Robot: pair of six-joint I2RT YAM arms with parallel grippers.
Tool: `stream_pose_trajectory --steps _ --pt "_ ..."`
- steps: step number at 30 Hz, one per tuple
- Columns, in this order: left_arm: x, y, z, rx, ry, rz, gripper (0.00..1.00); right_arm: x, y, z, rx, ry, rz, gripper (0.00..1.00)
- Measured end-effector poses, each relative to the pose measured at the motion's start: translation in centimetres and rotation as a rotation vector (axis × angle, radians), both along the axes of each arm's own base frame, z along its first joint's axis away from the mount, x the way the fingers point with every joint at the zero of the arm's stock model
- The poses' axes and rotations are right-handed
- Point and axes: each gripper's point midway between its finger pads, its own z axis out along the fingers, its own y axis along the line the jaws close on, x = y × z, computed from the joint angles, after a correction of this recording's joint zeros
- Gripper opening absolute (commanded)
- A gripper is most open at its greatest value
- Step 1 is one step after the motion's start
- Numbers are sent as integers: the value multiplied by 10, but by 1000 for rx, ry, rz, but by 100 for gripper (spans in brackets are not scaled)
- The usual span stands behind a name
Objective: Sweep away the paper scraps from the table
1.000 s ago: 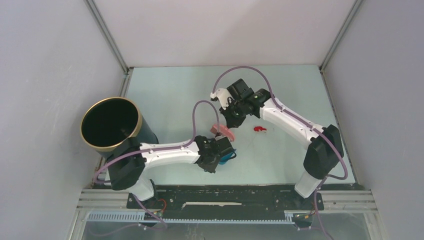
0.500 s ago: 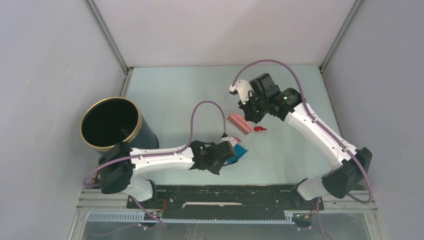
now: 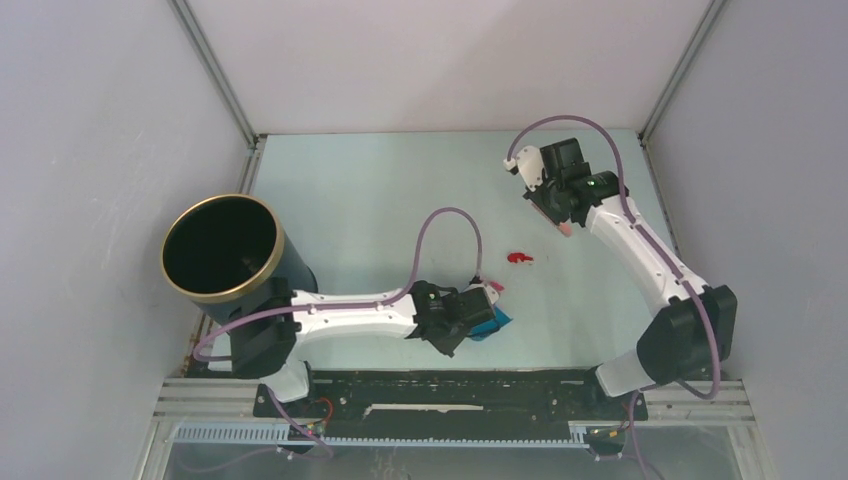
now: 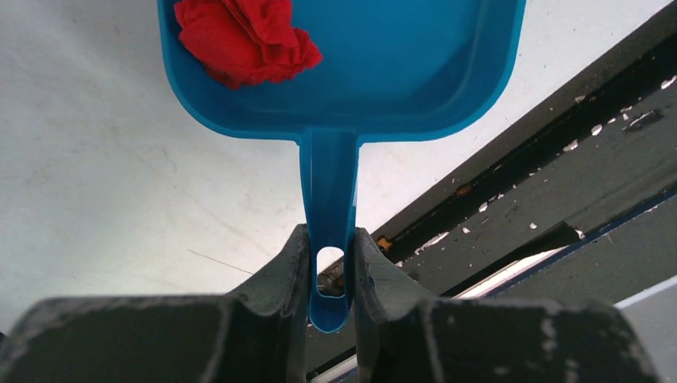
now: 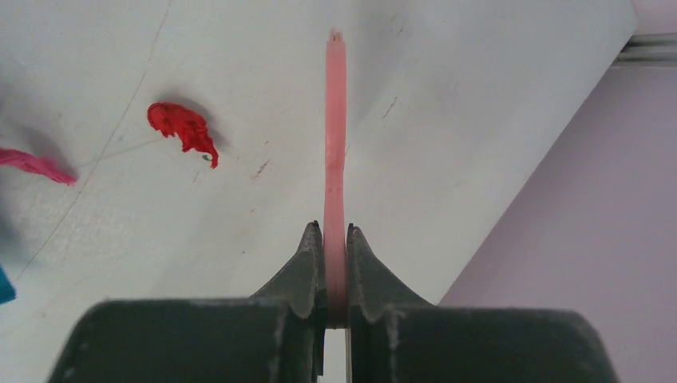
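From the top camera you see your left arm stretched along the near side of the table (image 3: pixel 360 190), with the left gripper (image 3: pixel 474 310) at the blue dustpan (image 3: pixel 494 322); its fingers are too small there to judge; a red scrap (image 3: pixel 519 258) lies on the bare surface between your two grippers, apart from both; your right gripper (image 3: pixel 558 207) sits toward the far right corner, a sliver of the pink brush (image 3: pixel 567 228) showing beneath it; a black bin (image 3: pixel 222 248) with a gold rim stands at the left edge.

On the left wrist camera your fingers (image 4: pixel 291 263) are clamped on the dustpan's handle, one on each side, the pan reaching away from you; a crumpled red wad (image 4: pixel 243 36) lies inside the pan, against its left rear corner; the black rail (image 4: pixel 559 159) runs along the right.

On the right wrist camera your fingers (image 5: pixel 307 263) pinch the brush, seen edge-on and pointing straight ahead; the red scrap lies on the table left of the brush, not touching it; a magenta scrap (image 5: pixel 36 163) lies at the left border of the view; a blue corner of the dustpan shows at the lower left; the pale wall (image 5: pixel 583 239) rises on the right.
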Motion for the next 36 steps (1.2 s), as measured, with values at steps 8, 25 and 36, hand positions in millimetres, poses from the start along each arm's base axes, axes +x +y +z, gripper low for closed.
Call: stream_pose_trajectory --steps 8,25,36 --pt "-9 11 -11 85 69 3 0 4 21 -40 25 111 31 0" --pt "12 -3 -30 133 59 21 0 -105 121 -46 228 285 249 0" --pt "24 -12 -37 57 -14 24 0 -121 116 -33 275 296 206 0"
